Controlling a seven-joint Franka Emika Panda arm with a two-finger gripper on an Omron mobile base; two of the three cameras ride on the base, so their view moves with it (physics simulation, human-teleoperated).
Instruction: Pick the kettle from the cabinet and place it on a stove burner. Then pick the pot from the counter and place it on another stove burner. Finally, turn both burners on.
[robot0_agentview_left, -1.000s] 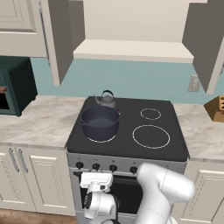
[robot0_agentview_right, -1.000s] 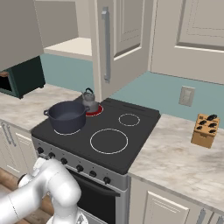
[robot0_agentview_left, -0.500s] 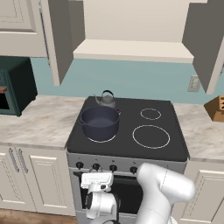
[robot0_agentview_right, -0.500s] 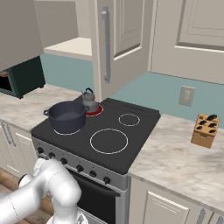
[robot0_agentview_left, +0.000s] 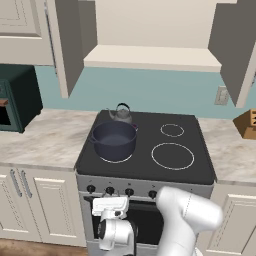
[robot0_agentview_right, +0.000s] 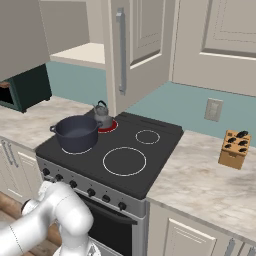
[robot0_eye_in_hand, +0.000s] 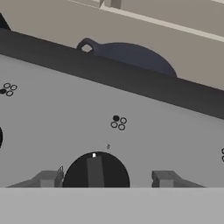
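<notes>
The kettle (robot0_agentview_left: 120, 114) sat on the back-left burner, which glowed red (robot0_agentview_right: 107, 126), with the pot (robot0_agentview_left: 114, 140) on the front-left ring just before it. Down at the stove front, the gripper (robot0_eye_in_hand: 105, 179) hovered with fingers (robot0_eye_in_hand: 48, 178) spread either side of a black knob (robot0_eye_in_hand: 95, 170), not touching.

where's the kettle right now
The kettle sits on the back left burner of the cooktop in the left base view, just behind the pot, under the open cabinet.
</notes>
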